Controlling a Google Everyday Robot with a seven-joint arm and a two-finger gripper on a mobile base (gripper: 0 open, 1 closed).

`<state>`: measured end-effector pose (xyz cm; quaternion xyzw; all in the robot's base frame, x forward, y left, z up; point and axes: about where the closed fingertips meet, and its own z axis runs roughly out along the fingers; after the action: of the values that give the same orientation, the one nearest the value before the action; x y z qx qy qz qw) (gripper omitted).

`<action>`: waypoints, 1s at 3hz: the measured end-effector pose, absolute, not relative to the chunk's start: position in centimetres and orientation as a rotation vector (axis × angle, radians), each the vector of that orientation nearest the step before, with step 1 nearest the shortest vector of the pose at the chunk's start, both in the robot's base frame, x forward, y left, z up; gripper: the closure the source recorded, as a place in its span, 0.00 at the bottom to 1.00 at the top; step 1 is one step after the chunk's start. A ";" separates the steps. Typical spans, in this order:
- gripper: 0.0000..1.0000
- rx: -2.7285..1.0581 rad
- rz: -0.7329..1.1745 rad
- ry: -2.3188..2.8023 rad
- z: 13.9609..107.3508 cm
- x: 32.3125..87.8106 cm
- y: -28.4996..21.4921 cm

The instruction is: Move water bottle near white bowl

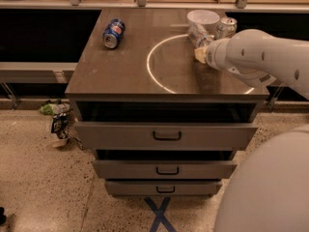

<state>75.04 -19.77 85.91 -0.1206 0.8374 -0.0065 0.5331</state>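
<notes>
On top of the drawer cabinet (120, 74), our arm reaches in from the right, with its gripper (199, 55) at the near end of the water bottle (197, 33). The bottle lies on its side just in front of the white bowl (203, 17) at the back right. We cannot tell whether the gripper is clamped or apart. A silver-green can (225, 27) stands beside the bowl, and a blue can (113, 33) lies at the back left.
</notes>
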 end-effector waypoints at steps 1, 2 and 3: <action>0.07 -0.295 0.005 2.004 85.8 74.8 -19.2; 0.00 -0.288 0.030 2.004 85.8 74.6 -18.5; 0.00 -0.265 0.069 2.010 85.7 73.8 -18.0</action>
<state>73.77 -18.02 85.74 -0.1109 0.8413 0.0289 0.5282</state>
